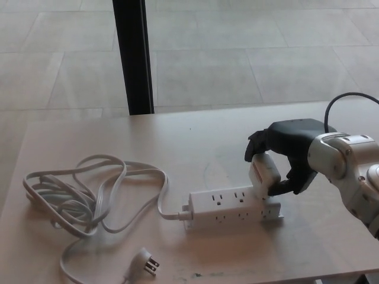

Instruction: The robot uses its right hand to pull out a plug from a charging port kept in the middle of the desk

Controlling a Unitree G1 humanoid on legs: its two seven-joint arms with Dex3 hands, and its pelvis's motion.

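Desk (118, 133) pale wood by tiled floor (237, 59); right hand (287, 157) grasping plug (264, 175)

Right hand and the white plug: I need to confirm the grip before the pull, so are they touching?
Touching. The head view shows the right hand closed round the plug, a black finger over its top and another against its right side, at the power strip.

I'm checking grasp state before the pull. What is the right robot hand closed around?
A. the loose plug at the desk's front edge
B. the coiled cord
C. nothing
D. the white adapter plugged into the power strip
D: the right robot hand wraps the white adapter sitting at the right end of the power strip.
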